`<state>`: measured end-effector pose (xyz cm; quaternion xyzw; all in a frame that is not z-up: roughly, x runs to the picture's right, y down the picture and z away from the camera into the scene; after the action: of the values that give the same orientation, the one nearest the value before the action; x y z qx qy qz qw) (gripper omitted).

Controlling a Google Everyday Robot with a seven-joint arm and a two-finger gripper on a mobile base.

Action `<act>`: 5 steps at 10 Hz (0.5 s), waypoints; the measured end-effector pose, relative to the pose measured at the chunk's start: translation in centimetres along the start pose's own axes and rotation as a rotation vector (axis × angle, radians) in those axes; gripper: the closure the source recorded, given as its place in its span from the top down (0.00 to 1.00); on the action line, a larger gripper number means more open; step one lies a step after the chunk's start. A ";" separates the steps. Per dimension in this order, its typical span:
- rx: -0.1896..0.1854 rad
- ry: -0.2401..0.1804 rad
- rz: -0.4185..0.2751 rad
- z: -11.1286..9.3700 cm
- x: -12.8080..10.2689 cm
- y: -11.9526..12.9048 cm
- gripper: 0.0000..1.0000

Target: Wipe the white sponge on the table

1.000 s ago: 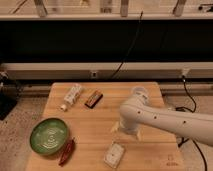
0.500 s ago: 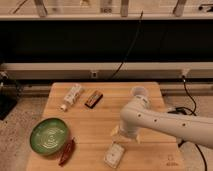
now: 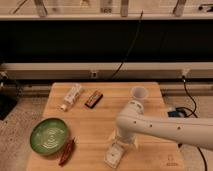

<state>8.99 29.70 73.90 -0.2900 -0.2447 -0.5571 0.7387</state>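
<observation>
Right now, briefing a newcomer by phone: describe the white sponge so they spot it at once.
On the wooden table, look along the near edge, right of the green bowl. The white sponge lies just below the gripper: a flat rectangular pad, unlike the capped packet and cup farther back.

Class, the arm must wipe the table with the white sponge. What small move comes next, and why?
Probably ease down onto the white sponge before any stroke: the gripper hangs over it near the table's front edge, and no firm hold shows.
</observation>
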 end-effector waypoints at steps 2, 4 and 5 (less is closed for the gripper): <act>-0.003 -0.013 -0.005 0.7 -0.2 -0.2 0.80; -0.007 -0.025 -0.008 1.1 -0.4 -0.2 0.77; -0.007 -0.034 -0.013 1.3 -0.6 -0.4 0.68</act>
<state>8.40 30.94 74.54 -0.3003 -0.2573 -0.5577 0.7298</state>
